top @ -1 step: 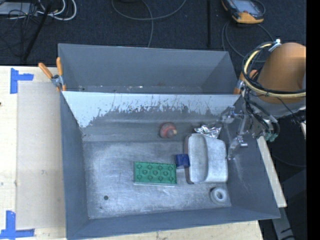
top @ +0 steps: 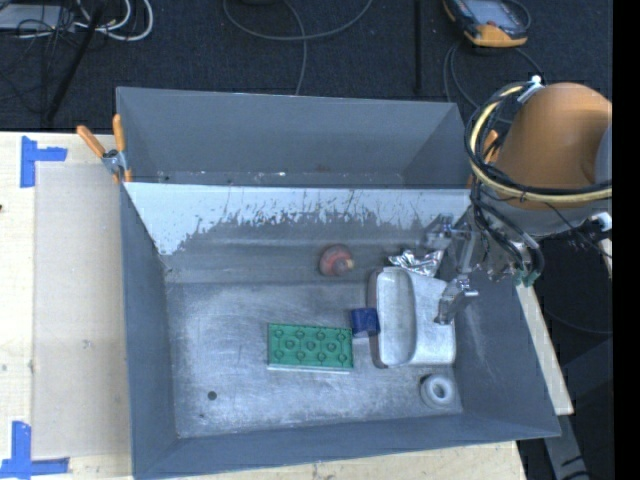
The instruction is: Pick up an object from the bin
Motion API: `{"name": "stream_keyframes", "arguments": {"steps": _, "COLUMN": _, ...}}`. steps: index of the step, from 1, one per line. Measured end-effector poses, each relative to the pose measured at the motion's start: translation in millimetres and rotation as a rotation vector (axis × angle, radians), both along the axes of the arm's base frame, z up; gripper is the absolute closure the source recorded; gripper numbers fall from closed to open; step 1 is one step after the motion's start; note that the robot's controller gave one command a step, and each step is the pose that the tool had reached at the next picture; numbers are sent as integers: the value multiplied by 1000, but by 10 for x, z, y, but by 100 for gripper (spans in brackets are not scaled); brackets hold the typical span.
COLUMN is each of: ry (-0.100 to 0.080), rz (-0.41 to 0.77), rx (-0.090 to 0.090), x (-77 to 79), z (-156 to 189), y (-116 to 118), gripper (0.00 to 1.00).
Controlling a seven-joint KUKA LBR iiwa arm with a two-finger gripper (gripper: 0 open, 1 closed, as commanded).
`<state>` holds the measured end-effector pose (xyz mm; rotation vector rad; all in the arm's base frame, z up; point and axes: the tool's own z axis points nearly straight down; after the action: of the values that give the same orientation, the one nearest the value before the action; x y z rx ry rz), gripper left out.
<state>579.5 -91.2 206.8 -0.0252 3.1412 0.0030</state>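
Grey metal bin [top: 280, 138]; orange-capped arm [top: 550, 138] is low at its right wall, jaws over the pale grey rounded box [top: 400, 318] on the floor's right side, spread impossible to tell. Green studded plate [top: 310, 348], crumpled foil [top: 415, 262], pink ball [top: 336, 260], grey ring [top: 437, 390] and blue block [top: 364, 321] lie loose. Nothing looks lifted; grasp and raise remain.
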Motion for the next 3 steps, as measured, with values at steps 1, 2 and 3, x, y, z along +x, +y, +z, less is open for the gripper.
{"name": "stream_keyframes", "arguments": {"steps": 1, "ry": 7, "rz": 40, "rx": 2, "x": -146, "z": -520, "y": 713, "gripper": 0}}
{"name": "stream_keyframes", "arguments": {"steps": 2, "ry": -4, "rz": 217, "rx": -2, "x": -64, "z": -1352, "y": 848, "gripper": 0}}
{"name": "stream_keyframes", "arguments": {"steps": 3, "ry": 1, "rz": 219, "rx": -2, "x": -67, "z": -1332, "y": 849, "gripper": 100}}
